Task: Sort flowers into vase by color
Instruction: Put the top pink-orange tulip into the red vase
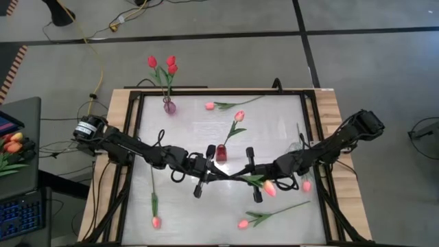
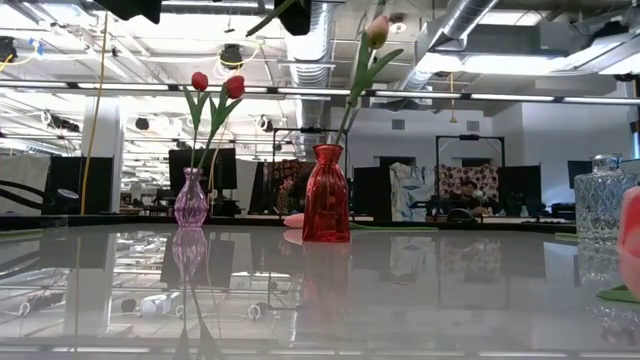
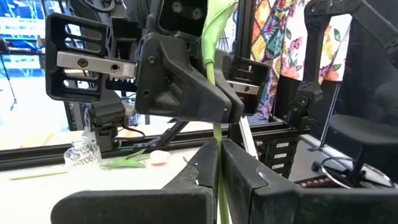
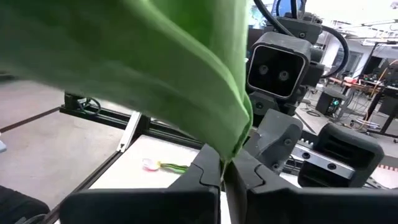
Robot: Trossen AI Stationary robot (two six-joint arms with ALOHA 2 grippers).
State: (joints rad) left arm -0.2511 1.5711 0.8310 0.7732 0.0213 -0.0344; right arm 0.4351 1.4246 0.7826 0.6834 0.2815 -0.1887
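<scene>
- Step in hand: handover of one tulip [image 1: 269, 186] between the arms, mid-bench, in the air above the glossy bench [image 1: 274, 116].
- Left tool [image 3: 219, 163]: fingers closed tight on the thin green stem, per left wrist view; stem runs up between them.
- Right tool [image 4: 224, 167]: also closed on the same flower, pinching stem w/ a green leaf draped across its camera. Both tools face each other, close together, just in front of the red vase [image 1: 221, 152].
- Held tulip: pink-orange head sits near right tool in high view, stem reaching toward left tool.
- Vases: red vase holds one pink tulip [image 2: 376, 30]; small purple vase [image 1: 169, 106] at far edge holds three red tulips [image 1: 164, 65]; clear glass vase [image 2: 607, 195] at right side, contents not clear.
- Loose flowers on bench: one near far edge [image 1: 210, 106], one at near-left [image 1: 156, 221], one at near-right [image 1: 243, 224], one by right arm [image 1: 306, 185].
- Progress, judged: under halfway; several stems unsorted.
- Next move, judged: one tool must let go so the other carries the stem alone; then stand it upright, stem end down, over the vase matching its colour. Narrow necks call for careful alignment; a tipped vase is the risk.
</scene>
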